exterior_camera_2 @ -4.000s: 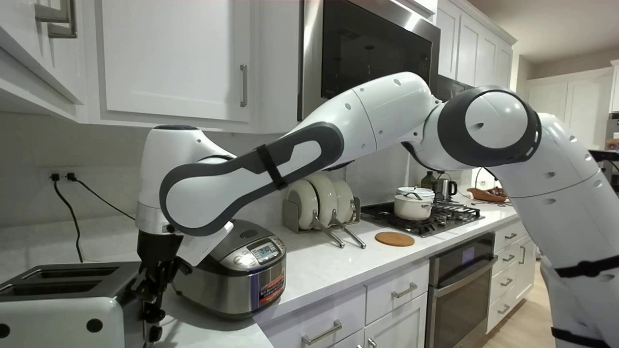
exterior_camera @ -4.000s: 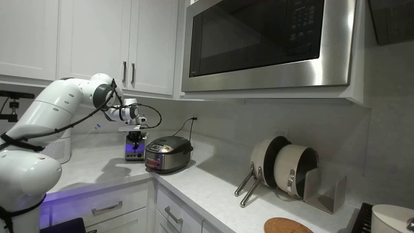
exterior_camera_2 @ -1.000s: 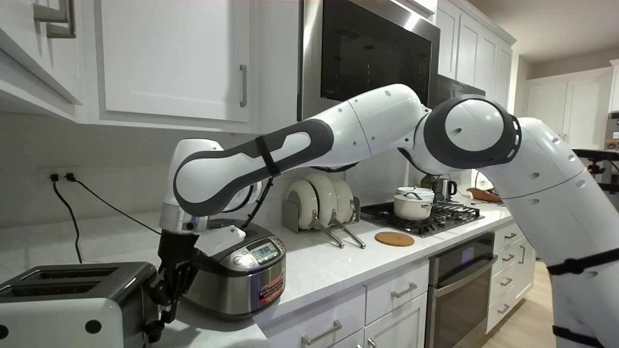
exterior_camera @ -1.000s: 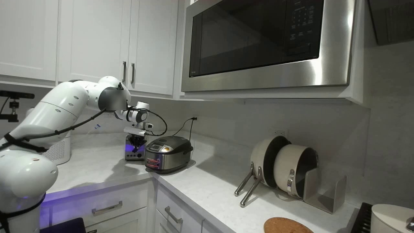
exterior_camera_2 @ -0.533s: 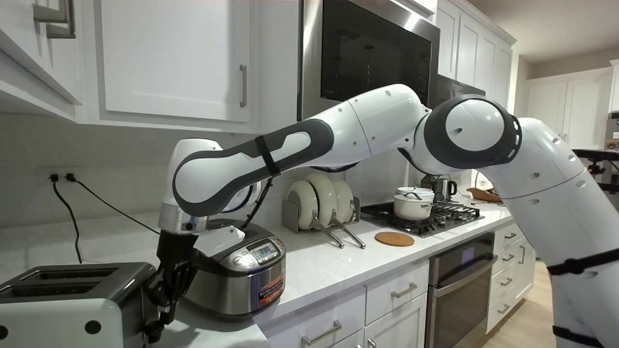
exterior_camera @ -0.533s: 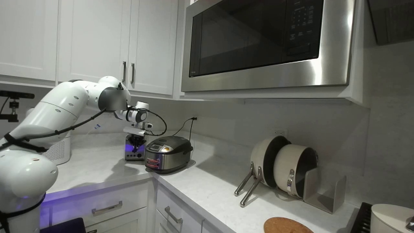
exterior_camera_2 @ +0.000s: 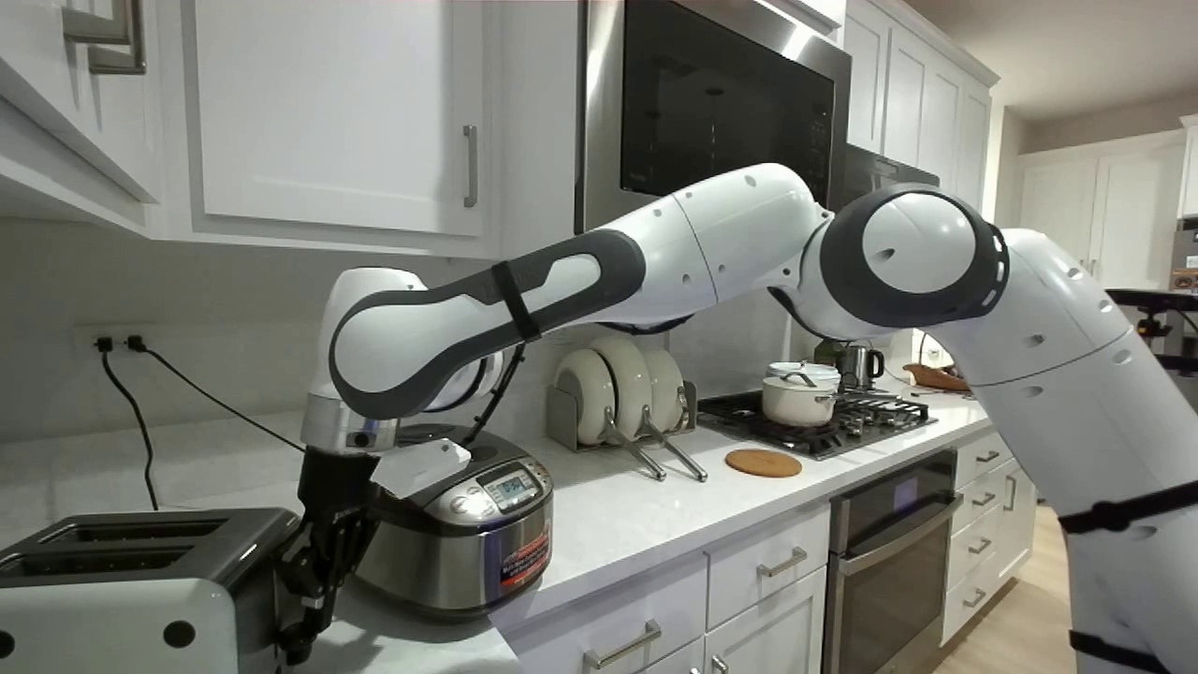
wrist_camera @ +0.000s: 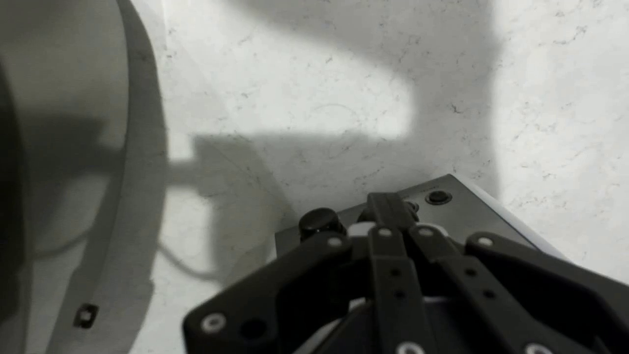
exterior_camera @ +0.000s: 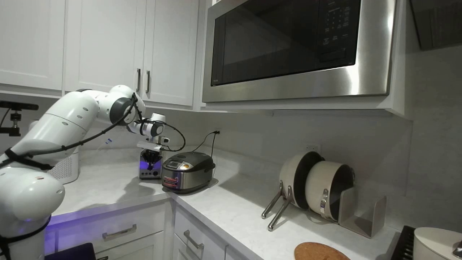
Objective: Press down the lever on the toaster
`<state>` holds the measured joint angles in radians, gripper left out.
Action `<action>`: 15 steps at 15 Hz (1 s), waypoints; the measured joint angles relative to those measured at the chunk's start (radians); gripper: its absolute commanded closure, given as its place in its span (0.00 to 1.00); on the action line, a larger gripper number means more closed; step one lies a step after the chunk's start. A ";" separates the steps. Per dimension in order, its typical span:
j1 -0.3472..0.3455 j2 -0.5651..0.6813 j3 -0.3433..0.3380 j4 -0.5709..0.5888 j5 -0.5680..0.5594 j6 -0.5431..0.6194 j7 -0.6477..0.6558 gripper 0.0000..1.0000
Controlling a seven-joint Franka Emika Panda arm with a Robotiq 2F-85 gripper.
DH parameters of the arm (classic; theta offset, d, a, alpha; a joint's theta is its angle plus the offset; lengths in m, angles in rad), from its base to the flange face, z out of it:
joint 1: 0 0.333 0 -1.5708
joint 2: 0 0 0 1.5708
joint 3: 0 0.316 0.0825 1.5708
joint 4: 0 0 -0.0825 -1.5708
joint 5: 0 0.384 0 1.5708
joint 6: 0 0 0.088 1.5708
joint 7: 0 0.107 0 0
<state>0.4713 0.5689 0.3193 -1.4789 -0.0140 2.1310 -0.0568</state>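
The toaster (exterior_camera_2: 112,618), silver-white with a dark two-slot top, stands at the lower left of an exterior view and on the far counter (exterior_camera: 144,174). Its grey control end, with a black knob (wrist_camera: 319,222) and a round button (wrist_camera: 438,197), lies under my fingers in the wrist view. My gripper (wrist_camera: 390,209) is shut, fingertips together, nothing seen between them. It hangs tilted close in front of that end, fingertips (exterior_camera_2: 316,620) low near the knob; contact I cannot tell. A dark rounded shape partly shows behind the fingertips; whether it is the lever I cannot make out.
A rice cooker (exterior_camera_2: 459,552) stands close beside the gripper, its rounded side (wrist_camera: 73,78) filling the wrist view's left. Wall cabinets (exterior_camera: 104,47) and a microwave (exterior_camera: 288,90) hang above. Two black cords (exterior_camera_2: 140,431) run from the wall outlet. Pans (exterior_camera_2: 618,393) stand in a rack farther along.
Compared with four seconds ago, the gripper has drawn back from the toaster's end towards the rice cooker and tilted. Over the last half second it has shifted very slightly towards the toaster, still shut.
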 measured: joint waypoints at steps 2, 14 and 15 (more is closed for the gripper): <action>0.000 0.005 0.000 0.006 0.000 -0.006 0.000 1.00; 0.005 0.036 0.000 0.055 -0.001 -0.056 0.000 1.00; 0.005 0.038 0.000 0.058 -0.001 -0.058 0.000 1.00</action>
<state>0.4762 0.6066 0.3191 -1.4210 -0.0154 2.0725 -0.0568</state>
